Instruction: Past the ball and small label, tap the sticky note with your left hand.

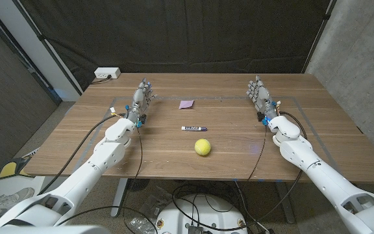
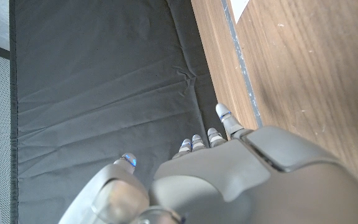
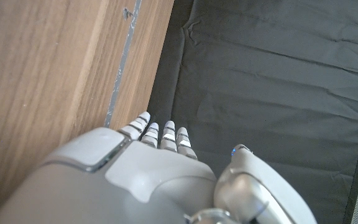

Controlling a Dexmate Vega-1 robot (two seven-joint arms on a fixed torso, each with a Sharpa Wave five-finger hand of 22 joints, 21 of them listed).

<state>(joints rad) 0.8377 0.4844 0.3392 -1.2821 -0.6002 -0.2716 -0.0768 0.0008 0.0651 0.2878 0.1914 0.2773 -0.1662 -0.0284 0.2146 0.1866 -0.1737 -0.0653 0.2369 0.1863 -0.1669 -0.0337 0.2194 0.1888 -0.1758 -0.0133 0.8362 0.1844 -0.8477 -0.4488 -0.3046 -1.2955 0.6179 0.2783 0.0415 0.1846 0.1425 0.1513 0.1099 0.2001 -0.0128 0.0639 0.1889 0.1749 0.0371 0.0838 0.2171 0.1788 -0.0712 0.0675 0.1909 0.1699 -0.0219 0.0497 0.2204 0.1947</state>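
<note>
Left hand (image 1: 142,97) and right hand (image 1: 260,95) wait empty, fingers straight; purple sticky note (image 1: 186,103) lies beyond label (image 1: 193,128) and yellow ball (image 1: 202,147)

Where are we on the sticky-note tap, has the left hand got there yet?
Nothing looks done yet. The left hand holds nothing and waits near the table's far left, apart from the purple sticky note. The right hand waits at the far right, also holding nothing. The ball and small label lie nearer the robot than the note. Left to do: move the left hand across to the note and tap it.
</note>
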